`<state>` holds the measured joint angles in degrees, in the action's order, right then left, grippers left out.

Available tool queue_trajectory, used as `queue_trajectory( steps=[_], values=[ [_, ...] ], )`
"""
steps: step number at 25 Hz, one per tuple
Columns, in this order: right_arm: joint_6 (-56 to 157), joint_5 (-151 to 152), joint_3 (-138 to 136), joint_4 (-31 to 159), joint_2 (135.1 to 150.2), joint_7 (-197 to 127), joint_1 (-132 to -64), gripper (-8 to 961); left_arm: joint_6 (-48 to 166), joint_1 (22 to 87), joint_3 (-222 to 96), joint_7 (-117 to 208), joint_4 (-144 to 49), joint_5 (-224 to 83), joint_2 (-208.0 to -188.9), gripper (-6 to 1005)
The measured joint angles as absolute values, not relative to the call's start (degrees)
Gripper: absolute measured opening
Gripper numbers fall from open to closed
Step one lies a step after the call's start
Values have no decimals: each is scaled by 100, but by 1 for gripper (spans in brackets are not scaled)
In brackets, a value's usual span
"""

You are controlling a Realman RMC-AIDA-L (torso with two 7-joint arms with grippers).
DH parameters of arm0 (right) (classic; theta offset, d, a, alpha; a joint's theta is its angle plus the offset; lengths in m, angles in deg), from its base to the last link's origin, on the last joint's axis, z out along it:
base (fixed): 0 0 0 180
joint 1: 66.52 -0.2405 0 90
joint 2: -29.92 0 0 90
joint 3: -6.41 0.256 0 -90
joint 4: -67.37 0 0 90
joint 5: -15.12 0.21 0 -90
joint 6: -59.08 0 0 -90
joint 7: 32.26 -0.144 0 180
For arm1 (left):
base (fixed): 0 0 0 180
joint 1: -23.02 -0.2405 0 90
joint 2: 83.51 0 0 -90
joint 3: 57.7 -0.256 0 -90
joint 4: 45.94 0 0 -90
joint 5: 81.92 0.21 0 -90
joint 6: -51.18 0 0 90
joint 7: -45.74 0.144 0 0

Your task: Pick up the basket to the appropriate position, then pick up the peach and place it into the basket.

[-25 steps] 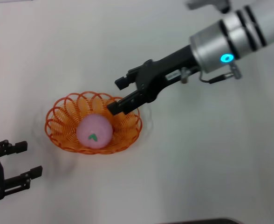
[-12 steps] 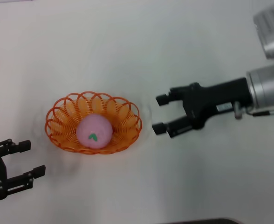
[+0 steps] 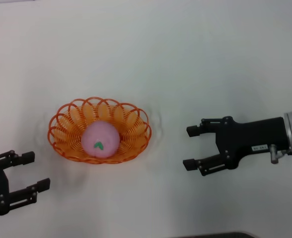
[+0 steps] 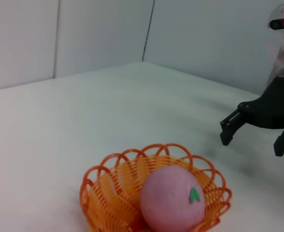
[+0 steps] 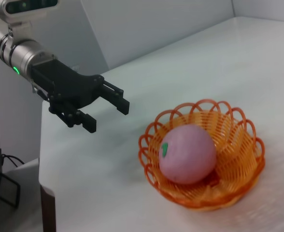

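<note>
The orange openwork basket (image 3: 66, 130) sits on the white table left of centre. The pink peach (image 3: 100, 140) with its green leaf mark lies inside it. Both also show in the left wrist view, basket (image 4: 110, 186) and peach (image 4: 173, 198), and in the right wrist view, basket (image 5: 238, 140) and peach (image 5: 188, 153). My right gripper (image 3: 189, 147) is open and empty, to the right of the basket and apart from it. My left gripper (image 3: 36, 171) is open and empty at the lower left, apart from the basket.
The white table (image 3: 151, 54) stretches around the basket with nothing else on it. In the right wrist view the table's edge (image 5: 39, 164) drops off beside the left gripper (image 5: 108, 110). White walls stand beyond the table.
My right gripper has drawn back from the basket's rim to the right and lower, open and empty. The peach stays in the basket. The left gripper has hardly moved.
</note>
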<state>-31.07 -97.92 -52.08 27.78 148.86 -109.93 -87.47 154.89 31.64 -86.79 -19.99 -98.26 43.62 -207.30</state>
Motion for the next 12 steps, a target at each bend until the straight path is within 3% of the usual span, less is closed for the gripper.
queue_trajectory(
  steps=[12],
  values=[
    [-2928,-9851,-5142,3004,14849,-10743,-8695,949,15489,3143,-8669,-1999,-9769,4416,-20700,723]
  ],
)
